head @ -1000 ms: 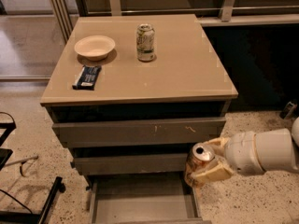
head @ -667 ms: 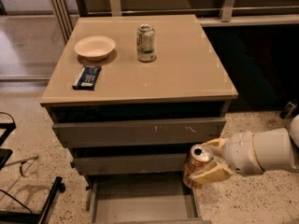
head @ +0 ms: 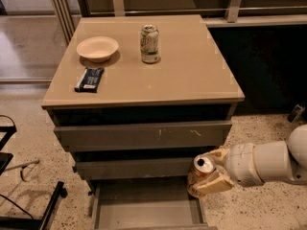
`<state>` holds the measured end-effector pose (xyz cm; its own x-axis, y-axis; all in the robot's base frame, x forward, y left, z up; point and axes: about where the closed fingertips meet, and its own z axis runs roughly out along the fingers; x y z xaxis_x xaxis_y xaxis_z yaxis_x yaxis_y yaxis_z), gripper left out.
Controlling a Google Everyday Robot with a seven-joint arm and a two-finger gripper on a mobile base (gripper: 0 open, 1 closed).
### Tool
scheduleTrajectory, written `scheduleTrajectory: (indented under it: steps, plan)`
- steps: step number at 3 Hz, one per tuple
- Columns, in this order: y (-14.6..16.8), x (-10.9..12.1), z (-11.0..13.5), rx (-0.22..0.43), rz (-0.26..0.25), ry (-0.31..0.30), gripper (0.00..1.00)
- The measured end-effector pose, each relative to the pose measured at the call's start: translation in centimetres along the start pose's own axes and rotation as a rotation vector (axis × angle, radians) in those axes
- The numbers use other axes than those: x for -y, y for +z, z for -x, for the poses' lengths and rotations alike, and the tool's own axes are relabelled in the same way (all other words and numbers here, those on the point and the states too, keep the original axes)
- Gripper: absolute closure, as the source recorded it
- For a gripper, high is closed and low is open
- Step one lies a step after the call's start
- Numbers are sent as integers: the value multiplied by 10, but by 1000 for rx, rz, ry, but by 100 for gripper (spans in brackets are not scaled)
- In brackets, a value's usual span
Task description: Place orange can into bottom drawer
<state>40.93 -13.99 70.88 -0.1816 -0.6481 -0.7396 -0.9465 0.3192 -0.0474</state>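
Observation:
The orange can is held tilted in my gripper, whose cream fingers are shut around its sides. Its silver top shows. It hangs over the right rim of the bottom drawer, which is pulled open at the foot of the cabinet and shows a plain grey inside. My white arm comes in from the right edge.
On the tan cabinet top stand a green-and-white can, a cream bowl and a dark wrapped bar. Two shut drawers sit above the open one. A black frame lies on the floor at left.
My gripper with the orange can has shifted slightly left, toward the open bottom drawer. Nothing else has moved.

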Motion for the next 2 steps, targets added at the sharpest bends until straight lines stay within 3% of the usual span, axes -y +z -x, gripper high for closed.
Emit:
scheduleTrajectory:
  steps: [2]
  plan:
    - [111,6,-47,110,-22,-107,100]
